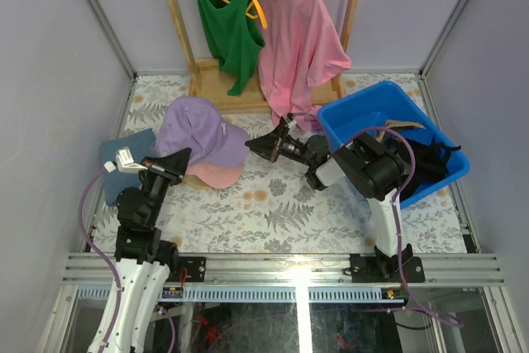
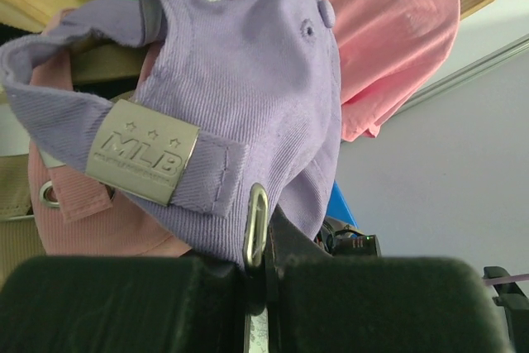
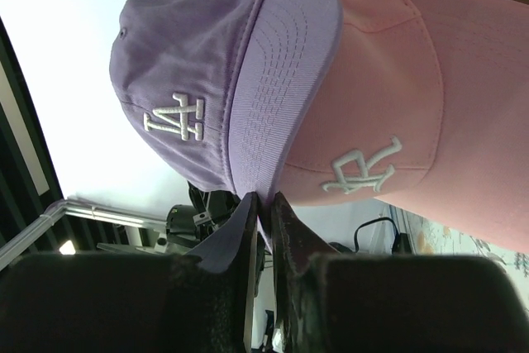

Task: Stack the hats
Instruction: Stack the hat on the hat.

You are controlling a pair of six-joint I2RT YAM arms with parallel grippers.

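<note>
Top view, lavender cap (image 1: 198,128): sits crown up on the pink cap (image 1: 216,176), left of the table's (image 1: 289,204) middle, with its brim pointing right.
Top view, left tool (image 1: 183,155): at the lavender cap's rear edge, closed on the fabric.
Top view, right tool (image 1: 251,145): at the brim tip of the lavender cap, its fingers pinched on it.
Top view, blue bin (image 1: 368,109): stands at the right side of the table, behind the right arm. A black cap (image 1: 430,163) lies inside.
Top view, back of the table: a green tank top (image 1: 227,26) and a pink T-shirt (image 1: 297,39) hang on a wooden rack (image 1: 207,72).
Left wrist view, left tool (image 2: 264,269): the jaws are pressed together on the lavender cap's (image 2: 264,80) back strap, next to its metal buckle loop (image 2: 256,225).
Left wrist view, pink cap (image 2: 99,221): lies beneath the lavender one and touches it.
Right wrist view, right tool (image 3: 263,212): clamps the lavender cap's (image 3: 190,80) brim edge between nearly closed jaws.
Right wrist view, pink cap (image 3: 405,113): pressed against the underside of the lavender brim, its white lettering showing.
</note>
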